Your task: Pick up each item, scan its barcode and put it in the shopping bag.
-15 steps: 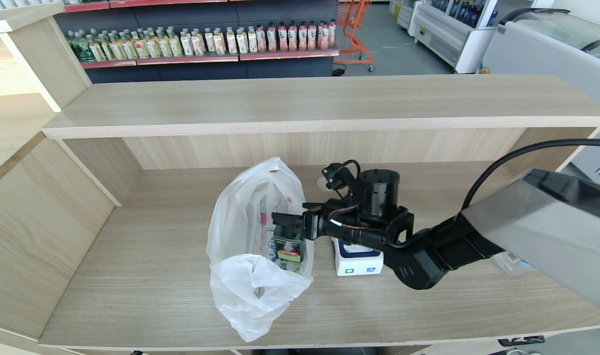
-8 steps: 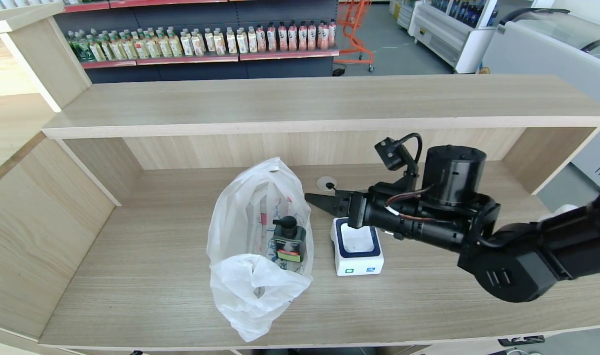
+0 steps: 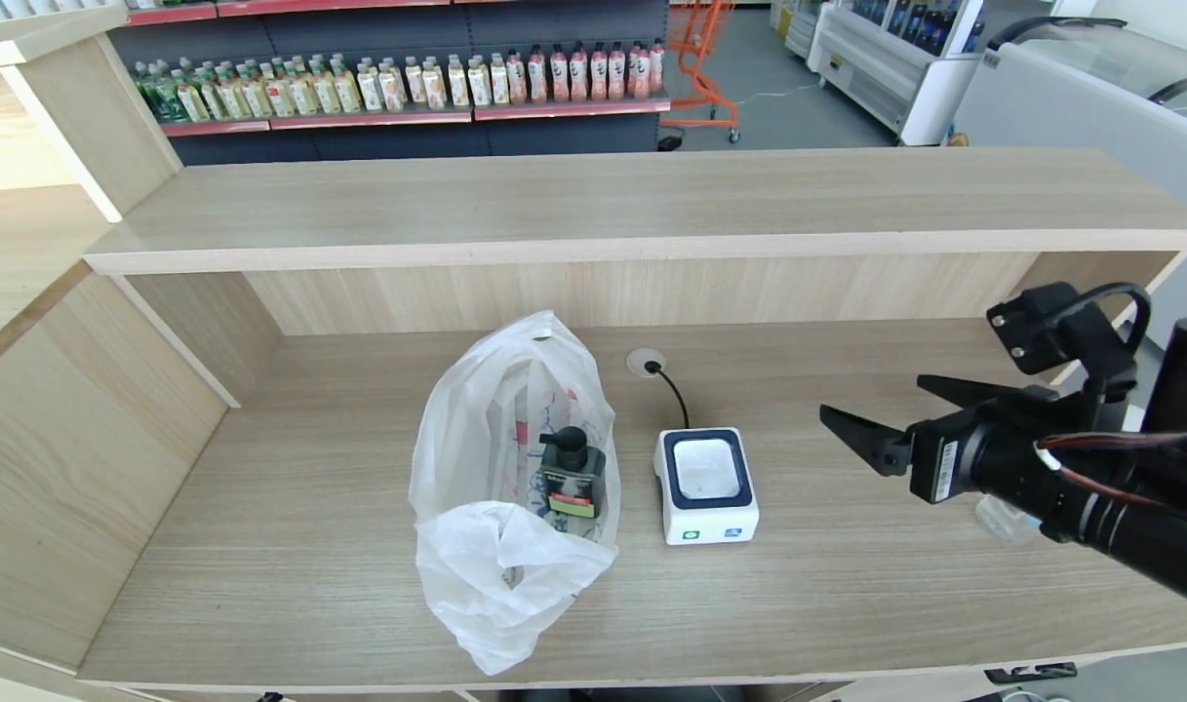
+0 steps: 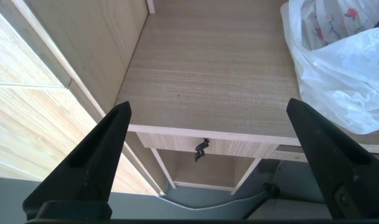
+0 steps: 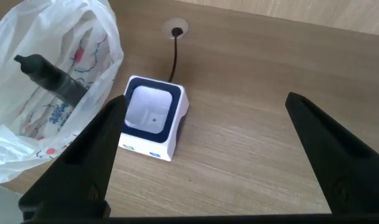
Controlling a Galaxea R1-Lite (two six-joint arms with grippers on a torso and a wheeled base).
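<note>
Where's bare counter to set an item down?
Widest: counter between the left wall and the bag. Also open between scanner and right gripper. Tight: the bag-scanner gap, with the cable behind.

**Free room and obstacles on the counter [image 3: 291,546].** Bare wood runs from the left side wall [image 3: 76,458] to the shopping bag [image 3: 495,565]. It runs again from the scanner [image 3: 706,485] rightward, beneath the right gripper [image 3: 876,400], which hangs there with jaws spread. Bag and scanner stand just beside each other, with a narrow gap between. The bag's mouth gapes upward, and a pump bottle [image 3: 572,473] stands inside at its right. The scanner's cable [image 3: 673,390] crosses the far strip. The back wall [image 3: 652,288] closes the far side.
</note>
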